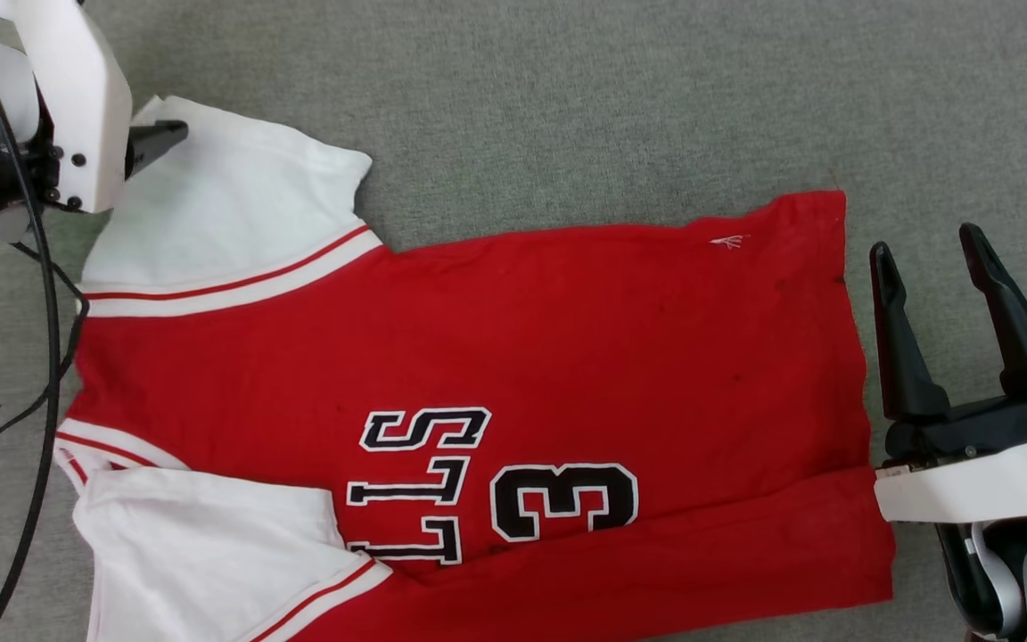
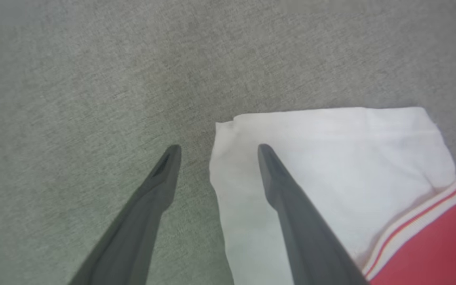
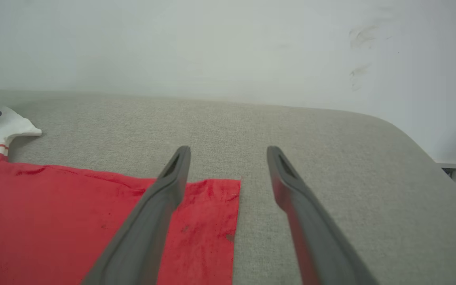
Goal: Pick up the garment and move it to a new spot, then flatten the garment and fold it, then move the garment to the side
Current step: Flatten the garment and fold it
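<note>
Flattening the garment (image 1: 478, 339), both sets of jaws open, empty
Right gripper (image 1: 924, 242) hovers by the hem (image 3: 222, 206); garment lies front-up on grey fabric (image 1: 567, 89); farther, left gripper (image 2: 217, 147) straddles the sleeve (image 2: 331, 158) edge, likely to tug it flat

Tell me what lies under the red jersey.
The red white-sleeved jersey T-shirt lies spread on a grey woven fabric surface, visible beside it. Anything beneath the cloth itself is hidden.
</note>
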Robot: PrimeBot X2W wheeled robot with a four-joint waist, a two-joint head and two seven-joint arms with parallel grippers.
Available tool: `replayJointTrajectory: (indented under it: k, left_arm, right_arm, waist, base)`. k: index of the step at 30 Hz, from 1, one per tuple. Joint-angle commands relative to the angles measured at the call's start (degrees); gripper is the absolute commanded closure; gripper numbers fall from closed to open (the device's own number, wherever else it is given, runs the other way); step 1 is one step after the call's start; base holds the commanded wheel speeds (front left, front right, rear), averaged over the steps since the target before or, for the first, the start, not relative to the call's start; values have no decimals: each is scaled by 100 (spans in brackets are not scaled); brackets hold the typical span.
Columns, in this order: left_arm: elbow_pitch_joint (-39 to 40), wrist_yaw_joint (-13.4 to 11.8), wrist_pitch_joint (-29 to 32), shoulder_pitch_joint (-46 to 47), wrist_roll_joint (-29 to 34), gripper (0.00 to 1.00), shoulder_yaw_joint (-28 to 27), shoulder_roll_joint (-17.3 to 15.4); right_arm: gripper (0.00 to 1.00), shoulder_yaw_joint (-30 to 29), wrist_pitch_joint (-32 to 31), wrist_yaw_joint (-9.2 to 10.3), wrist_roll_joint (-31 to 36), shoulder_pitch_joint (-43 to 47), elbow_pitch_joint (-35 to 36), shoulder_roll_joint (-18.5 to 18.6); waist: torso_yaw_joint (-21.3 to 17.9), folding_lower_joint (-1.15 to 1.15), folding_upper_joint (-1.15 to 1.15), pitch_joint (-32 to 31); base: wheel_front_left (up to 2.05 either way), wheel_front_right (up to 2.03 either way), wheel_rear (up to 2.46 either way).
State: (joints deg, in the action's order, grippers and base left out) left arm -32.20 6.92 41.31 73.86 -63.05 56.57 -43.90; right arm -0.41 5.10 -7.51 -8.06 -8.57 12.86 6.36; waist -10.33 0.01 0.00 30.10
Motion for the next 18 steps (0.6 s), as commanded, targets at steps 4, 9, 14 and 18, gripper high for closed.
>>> replayJointTrajectory:
  k: [4,9,14,18]
  left_arm:
    - [-164,39,172,-34,63,0,225,93]
    - [-289,49,300,-246,41,100,501,128]
    - [-139,51,-25,-239,36,100,587,67]
    - [40,52,-531,-129,56,100,595,81]
  right_arm:
    - [0,12,66,5,19,-139,-50,-40]
    - [0,-28,90,5,4,-229,-120,-1]
    - [0,-60,36,5,-33,-373,-161,138]
    - [0,10,-348,5,-71,-543,-179,512]
  waist:
    - [-70,-1,0,183]
    - [-65,-1,0,179]
    - [4,-1,0,-5]
    - [124,-1,0,-236]
  base:
    - [0,0,0]
    - [0,0,0]
    - [0,0,0]
    - [0,0,0]
